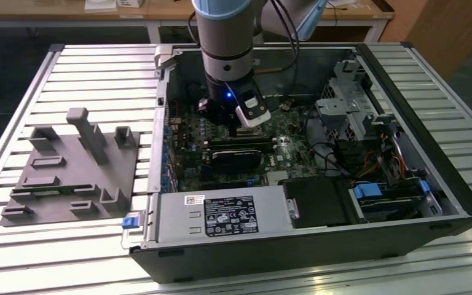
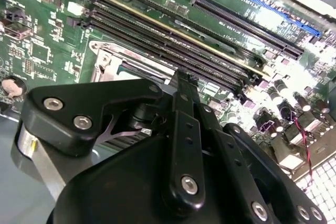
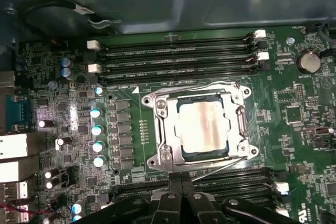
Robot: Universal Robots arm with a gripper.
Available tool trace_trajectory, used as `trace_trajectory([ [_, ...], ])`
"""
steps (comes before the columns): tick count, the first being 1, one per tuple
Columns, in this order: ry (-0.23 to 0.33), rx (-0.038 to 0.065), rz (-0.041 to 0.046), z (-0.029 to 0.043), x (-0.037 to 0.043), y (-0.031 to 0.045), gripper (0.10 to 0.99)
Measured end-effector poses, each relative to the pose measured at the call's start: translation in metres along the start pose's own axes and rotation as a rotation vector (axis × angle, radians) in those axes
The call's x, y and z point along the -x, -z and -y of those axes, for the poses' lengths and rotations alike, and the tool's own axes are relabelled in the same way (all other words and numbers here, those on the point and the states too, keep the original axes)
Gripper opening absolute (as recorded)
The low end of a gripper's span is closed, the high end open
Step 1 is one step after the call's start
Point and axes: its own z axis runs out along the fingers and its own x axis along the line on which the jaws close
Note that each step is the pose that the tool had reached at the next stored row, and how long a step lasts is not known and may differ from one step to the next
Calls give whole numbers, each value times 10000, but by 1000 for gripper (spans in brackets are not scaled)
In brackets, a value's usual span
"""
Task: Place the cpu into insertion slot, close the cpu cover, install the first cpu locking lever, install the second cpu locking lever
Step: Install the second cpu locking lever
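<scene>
Exterior view: we see the arm reaching down into the open PC case, gripper low over the motherboard, just above a black module. A grey fixture block sits on the slatted table at the exterior view's left, close beside the case.

Second wrist view: the gripper body blocks most of the socket. Part of the silver cover shows just beyond it, beside the long black slots. We cannot tell from here whether the fingers are spread or pressed together.

First wrist view: the cpu lies flat in the insertion slot, silver top up. The cover is down around it, framing the chip through its window. A thin lever runs along the socket edge nearest the gripper. The gripper holds nothing we can see; its fingers are pressed together.
</scene>
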Motion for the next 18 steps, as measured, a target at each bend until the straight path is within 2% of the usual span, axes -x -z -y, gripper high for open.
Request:
trace_trajectory([
  [9,25,20,-5,60,-18,-15,106],
  [15,33,111,-16,89,-71,-38,106],
  [18,35,227,-30,101,-105,-54,106],
])
